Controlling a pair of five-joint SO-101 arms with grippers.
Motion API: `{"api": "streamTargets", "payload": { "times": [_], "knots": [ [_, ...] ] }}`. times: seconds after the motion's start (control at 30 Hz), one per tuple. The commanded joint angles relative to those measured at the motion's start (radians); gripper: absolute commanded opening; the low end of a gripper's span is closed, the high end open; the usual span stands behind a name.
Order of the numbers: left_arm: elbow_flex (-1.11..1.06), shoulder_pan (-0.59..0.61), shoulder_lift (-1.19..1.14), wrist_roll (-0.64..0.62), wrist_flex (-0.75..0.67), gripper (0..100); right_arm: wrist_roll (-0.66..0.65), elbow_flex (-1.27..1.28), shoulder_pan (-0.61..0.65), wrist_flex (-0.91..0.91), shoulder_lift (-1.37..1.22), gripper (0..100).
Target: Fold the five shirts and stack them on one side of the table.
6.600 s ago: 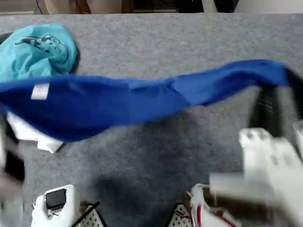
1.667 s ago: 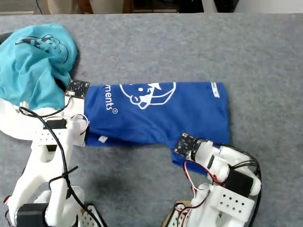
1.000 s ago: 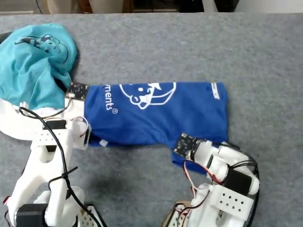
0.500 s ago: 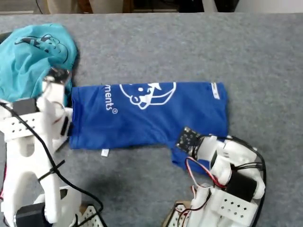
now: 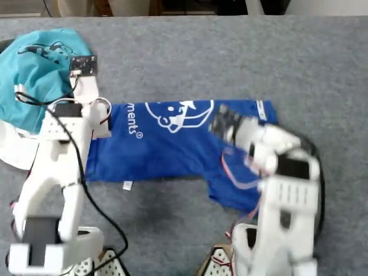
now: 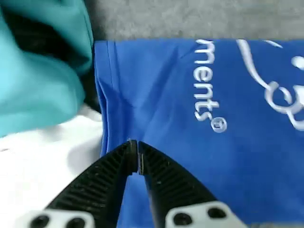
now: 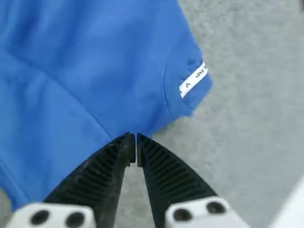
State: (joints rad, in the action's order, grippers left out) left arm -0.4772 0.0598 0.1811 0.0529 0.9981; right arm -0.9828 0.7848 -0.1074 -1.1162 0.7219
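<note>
Blue shirt point(image 5: 167, 149): flat, white lettering point(image 6: 207, 102) upward.
Tag point(image 7: 194, 80): white, its print seemingly illegible.
Left gripper point(image 6: 133, 154): pinched closed, empty.
Right gripper point(image 7: 132, 141): likewise.

Grey felt table point(image 5: 322, 63) — dim room point(image 5: 190, 7) beyond

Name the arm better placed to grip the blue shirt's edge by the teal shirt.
Left. The left gripper hangs over that edge of the blue shirt; the right gripper is at the other end, near the tag.
</note>
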Motion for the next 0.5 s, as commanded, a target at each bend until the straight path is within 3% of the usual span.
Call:
{"api": "streamTargets", "payload": {
  "times": [0.0, 0.2, 0.33, 0.47],
  "knots": [
    [0.095, 0.026, -0.120, -0.061, -0.066, 2, 0.120, -0.248, 0.018, -0.003, -0.311, 1.7],
    [0.186, 0.034, -0.375, -0.052, -0.130, 2, 0.249, -0.512, 0.039, 0.025, -0.705, 1.7],
    [0.233, 0.043, -0.479, -0.054, -0.209, 2, 0.247, -0.682, 0.047, 0.054, -1.003, 1.6],
    [0.295, 0.074, -0.498, -0.052, -0.207, 2, 0.255, -0.937, 0.004, -0.038, -1.233, 1.6]
  ]
}}
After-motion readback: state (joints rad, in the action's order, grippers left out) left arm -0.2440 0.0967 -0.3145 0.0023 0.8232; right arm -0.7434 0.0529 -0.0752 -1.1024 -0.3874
